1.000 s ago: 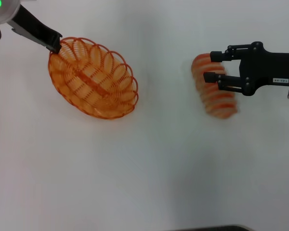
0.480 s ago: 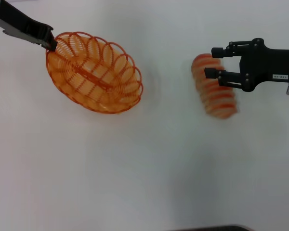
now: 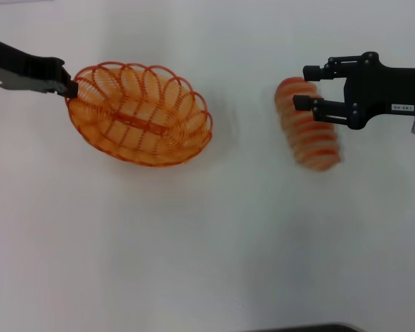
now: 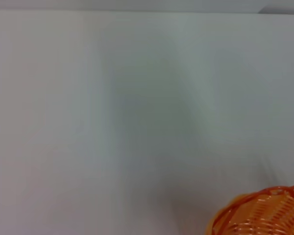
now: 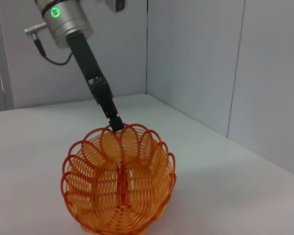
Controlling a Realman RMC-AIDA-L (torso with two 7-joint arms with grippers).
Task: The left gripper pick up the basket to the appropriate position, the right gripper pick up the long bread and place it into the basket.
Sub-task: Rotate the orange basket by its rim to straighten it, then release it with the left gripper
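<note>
step: basket placing | left gripper (image 3: 70, 88) pinches basket (image 3: 140, 114) rim at 9 o'clock | right gripper (image 3: 306, 88) jaws open above long bread (image 3: 307, 124) at 3 o'clock | next: set basket down and let go

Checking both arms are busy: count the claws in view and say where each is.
2. The left claw grips the basket rim at its left end; the right claw hovers above the long bread.

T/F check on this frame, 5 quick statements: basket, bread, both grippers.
1. The left gripper holds the basket by its rim. True.
2. The long bread lies inside the basket. False: it is well apart from the basket, at the right gripper.
3. The basket is empty. True.
4. The right gripper's fingers hover above one end of the bread. True.
5. The two grippers touch each other. False: they are far apart, with basket and bread between them.
</note>
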